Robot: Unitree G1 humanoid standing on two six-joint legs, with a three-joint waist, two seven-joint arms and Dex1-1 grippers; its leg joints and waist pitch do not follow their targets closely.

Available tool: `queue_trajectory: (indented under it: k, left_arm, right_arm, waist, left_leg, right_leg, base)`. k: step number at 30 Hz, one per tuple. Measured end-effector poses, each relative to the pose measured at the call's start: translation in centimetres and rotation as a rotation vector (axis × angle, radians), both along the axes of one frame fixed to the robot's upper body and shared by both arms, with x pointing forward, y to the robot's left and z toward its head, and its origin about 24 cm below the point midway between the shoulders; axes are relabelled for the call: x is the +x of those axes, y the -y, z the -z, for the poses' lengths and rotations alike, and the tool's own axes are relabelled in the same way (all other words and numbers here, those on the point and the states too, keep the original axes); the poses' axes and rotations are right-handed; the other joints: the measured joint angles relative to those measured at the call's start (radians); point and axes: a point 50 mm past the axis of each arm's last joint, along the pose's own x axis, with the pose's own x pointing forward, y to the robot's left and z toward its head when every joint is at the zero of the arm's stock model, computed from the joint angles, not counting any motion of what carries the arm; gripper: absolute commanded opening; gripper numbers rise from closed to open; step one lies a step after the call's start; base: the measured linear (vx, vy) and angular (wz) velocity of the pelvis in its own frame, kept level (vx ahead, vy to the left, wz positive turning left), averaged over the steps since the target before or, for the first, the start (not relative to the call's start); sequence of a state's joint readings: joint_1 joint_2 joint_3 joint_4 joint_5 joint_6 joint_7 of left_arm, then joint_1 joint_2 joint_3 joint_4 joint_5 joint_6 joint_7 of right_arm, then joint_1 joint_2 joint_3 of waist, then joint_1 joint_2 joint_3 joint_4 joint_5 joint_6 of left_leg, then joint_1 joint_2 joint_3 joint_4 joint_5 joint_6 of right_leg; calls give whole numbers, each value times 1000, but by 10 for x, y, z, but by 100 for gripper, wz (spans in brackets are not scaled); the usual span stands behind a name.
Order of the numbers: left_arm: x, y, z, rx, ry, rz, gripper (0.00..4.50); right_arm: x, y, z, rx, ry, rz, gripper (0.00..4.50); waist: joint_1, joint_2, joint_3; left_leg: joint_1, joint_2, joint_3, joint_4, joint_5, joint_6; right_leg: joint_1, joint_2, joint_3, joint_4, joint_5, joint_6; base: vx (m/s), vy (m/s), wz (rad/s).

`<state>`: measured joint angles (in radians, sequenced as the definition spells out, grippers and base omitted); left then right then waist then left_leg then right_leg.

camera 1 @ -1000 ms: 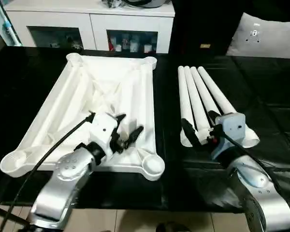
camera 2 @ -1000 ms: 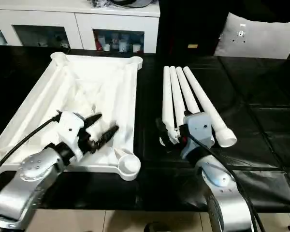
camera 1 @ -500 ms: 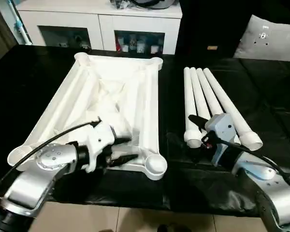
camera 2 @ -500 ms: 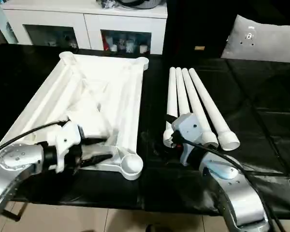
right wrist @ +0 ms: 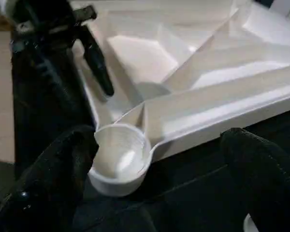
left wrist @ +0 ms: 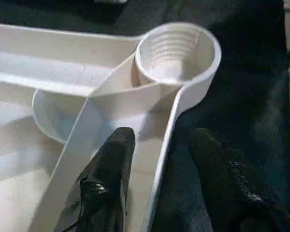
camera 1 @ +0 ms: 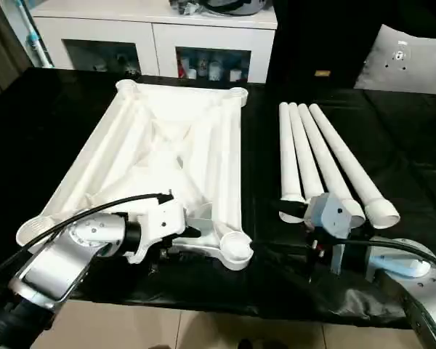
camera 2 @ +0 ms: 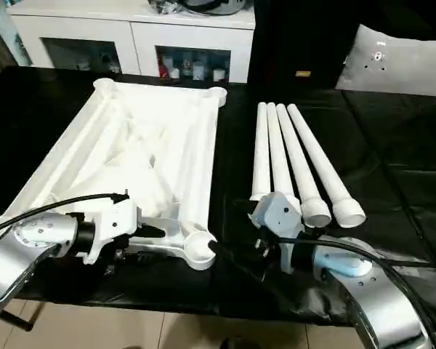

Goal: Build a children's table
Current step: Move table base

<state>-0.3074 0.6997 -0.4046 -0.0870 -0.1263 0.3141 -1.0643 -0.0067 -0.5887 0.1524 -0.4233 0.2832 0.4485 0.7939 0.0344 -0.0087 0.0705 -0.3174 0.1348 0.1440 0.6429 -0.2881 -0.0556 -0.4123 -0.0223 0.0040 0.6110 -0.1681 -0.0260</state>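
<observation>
Nearest the camera, the left gripper is seen spread open across the near rim of the table top, close to its near right corner socket. One black finger lies inside the rim, over the white ribbed underside, and the other finger lies outside it, over the black-covered work surface. The rim stands between the two fingers, and whether either finger touches it cannot be told; nothing is clamped.

The right gripper is held low over the black surface, just beside that same corner socket and pointed toward it. Its two fingers are set wide apart and nothing is held between them. In the right wrist view the socket is seen between the fingers, and the left gripper's fingers are seen beyond it at the rim.

The table top is laid upside down on the left half of the black surface, ribs upward, with a round socket at each corner. To its right, the four white tube legs are laid side by side, their far ends close together and their near ends, close to the right gripper, fanned slightly apart.

Beyond the work surface, a white cabinet with glass doors is seen, and a grey cushion at the far right
</observation>
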Motion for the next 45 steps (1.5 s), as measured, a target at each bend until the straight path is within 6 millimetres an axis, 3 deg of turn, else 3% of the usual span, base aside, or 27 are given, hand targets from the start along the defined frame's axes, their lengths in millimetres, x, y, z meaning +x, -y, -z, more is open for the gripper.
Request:
queue_trajectory:
  k: [7,23,30,45]
  left_arm:
    - [3,-3,8,60,-7,30,203]
    - [8,0,9,71,2,58,203]
    - [10,3,13,55,-4,56,203]
    - [21,6,17,46,-9,-77,95]
  right_arm:
    - [-9,1,2,5,-75,-50,450]
    - [-13,1,7,-8,-104,-44,450]
    - [-13,0,7,-5,-100,-42,450]
    - [-13,-1,6,0,-89,-34,450]
  waist:
    - [-2,3,1]
    - [0,21,8]
    - [0,24,8]
    - [-4,27,8]
  left_leg:
    - [-1,0,-1,0,0,0]
    - [-1,3,-2,-1,2,-4]
    - [-2,4,-2,-1,2,-5]
    - [-2,6,-2,-3,3,-5]
  right_leg:
    - [0,-1,-2,-1,0,0]
    - [3,-2,-8,-1,-1,0]
    - [3,-3,-10,-1,-2,1]
    - [4,-4,-14,-1,-8,4]
  base:
    - [0,0,0]
    - [0,0,0]
    - [0,0,0]
    - [0,0,0]
